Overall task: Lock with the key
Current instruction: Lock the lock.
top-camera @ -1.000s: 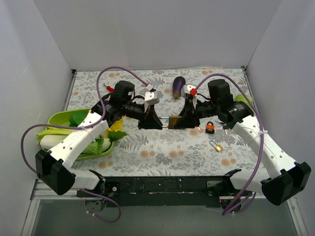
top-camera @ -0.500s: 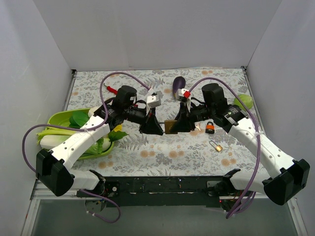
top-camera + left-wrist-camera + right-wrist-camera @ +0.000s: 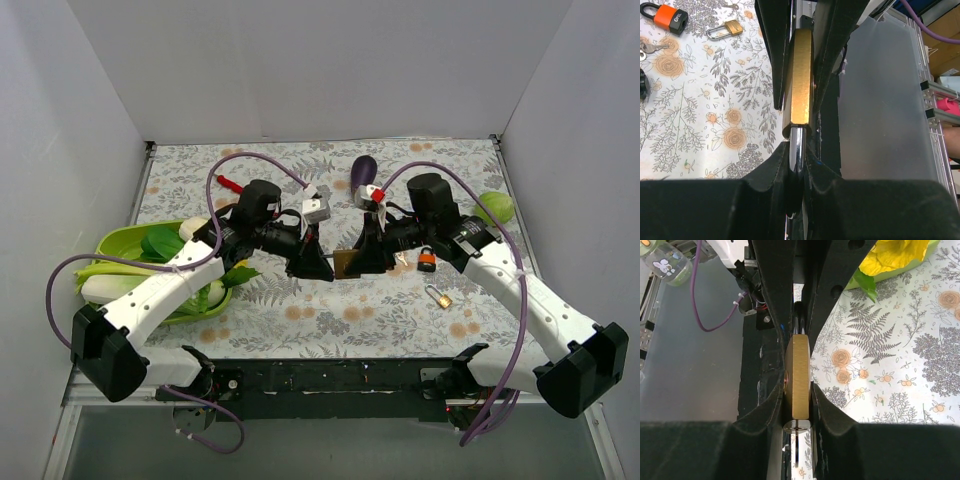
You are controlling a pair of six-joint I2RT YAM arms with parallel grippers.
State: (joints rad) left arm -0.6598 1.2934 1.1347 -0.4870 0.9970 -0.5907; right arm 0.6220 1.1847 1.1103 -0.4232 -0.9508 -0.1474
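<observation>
A large brass padlock (image 3: 347,263) hangs above the table between both grippers. My left gripper (image 3: 318,265) is shut on its steel shackle (image 3: 796,150). My right gripper (image 3: 368,258) is shut on the brass body (image 3: 799,375), which also shows in the left wrist view (image 3: 800,75). In the right wrist view the silver keyhole cylinder (image 3: 797,426) faces the camera. A thin key (image 3: 796,452) seen edge-on sticks out of it between my fingers. The shackle's far end is hidden by the left fingers.
An orange padlock (image 3: 427,262), a small brass padlock (image 3: 438,296) and loose keys (image 3: 403,258) lie right of the grippers. An eggplant (image 3: 363,170) and a red item (image 3: 228,183) lie behind. A green tray (image 3: 125,240) of vegetables is at the left, a green vegetable (image 3: 497,207) at the right.
Both grippers have moved together toward the near edge with the padlock held between them, and the arms have drawn closer over it.
</observation>
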